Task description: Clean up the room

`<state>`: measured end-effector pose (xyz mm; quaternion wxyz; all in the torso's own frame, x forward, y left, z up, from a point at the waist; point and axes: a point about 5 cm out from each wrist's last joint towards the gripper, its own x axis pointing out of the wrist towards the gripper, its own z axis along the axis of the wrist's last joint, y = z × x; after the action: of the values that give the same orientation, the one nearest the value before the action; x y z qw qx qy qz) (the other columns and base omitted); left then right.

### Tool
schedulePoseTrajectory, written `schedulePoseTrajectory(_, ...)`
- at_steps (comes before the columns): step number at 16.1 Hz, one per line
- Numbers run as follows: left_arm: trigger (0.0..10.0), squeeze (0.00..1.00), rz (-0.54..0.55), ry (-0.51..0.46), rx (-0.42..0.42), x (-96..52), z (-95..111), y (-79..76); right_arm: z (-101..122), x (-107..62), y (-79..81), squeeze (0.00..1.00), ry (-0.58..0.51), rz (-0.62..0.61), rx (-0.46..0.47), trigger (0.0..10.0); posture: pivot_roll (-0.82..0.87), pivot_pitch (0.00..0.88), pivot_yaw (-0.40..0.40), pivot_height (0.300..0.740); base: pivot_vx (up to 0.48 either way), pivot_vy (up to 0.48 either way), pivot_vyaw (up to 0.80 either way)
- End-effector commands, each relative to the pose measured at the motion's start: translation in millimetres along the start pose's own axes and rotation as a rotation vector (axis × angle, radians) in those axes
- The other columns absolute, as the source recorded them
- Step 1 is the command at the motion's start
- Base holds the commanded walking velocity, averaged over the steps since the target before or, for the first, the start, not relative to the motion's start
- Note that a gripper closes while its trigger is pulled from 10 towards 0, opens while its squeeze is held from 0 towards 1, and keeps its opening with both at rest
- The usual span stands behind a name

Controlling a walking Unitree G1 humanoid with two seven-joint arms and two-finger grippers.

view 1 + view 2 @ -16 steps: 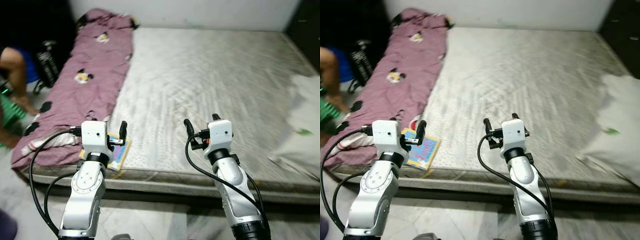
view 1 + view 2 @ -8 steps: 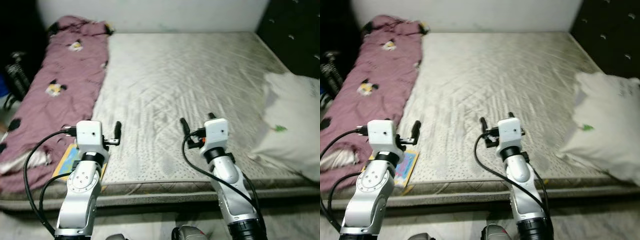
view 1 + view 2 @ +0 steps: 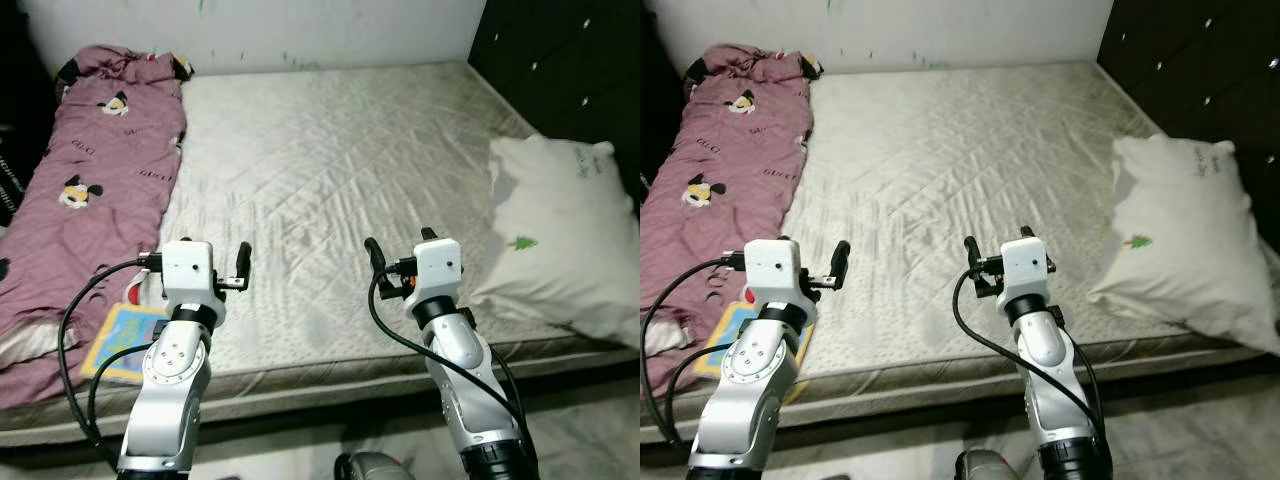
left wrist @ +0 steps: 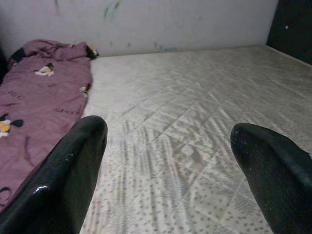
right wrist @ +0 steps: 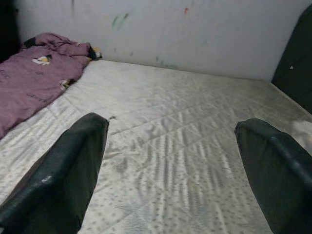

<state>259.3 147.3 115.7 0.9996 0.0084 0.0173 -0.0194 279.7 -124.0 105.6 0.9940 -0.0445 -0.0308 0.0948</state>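
Overhead, both tools (image 3: 212, 270) (image 3: 400, 252) agape above mattress (image 3: 340, 170)

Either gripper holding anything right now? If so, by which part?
Nothing is held. The left gripper and right gripper both hover open over the bare mattress, with nothing between their fingers.
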Motion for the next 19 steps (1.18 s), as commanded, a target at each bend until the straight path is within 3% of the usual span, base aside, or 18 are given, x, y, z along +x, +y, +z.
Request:
schedulePoseTrajectory(1, 10.0, 0.0, 0.003, -0.003, 0.007, 0.0, 0.1, -0.3, 0.5, 1.2, -2.7, 0.0, -0.004, 0.0, -0.002, 10.0, -0.05, 0.029, 0.015, 0.74, 0.0, -0.424, 0.0)
schedulePoseTrajectory(13, 10.0, 0.0, -0.002, -0.005, -0.006, 1.1, 0.5, -1.7, -0.6, 2.1, -2.9, 0.0, 0.0, -0.001, -0.004, 10.0, -0.05, 0.031, 0.015, 0.74, 0.0, -0.471, 0.0)
schedulePoseTrajectory(19, 10.0, 0.0, -0.001, -0.007, -0.03, 1.4, 0.2, -2.0, -1.0, 2.4, -3.3, 0.0, 0.002, -0.004, -0.005, 10.0, -0.05, 0.032, 0.013, 0.74, 0.0, 0.0, 0.0)
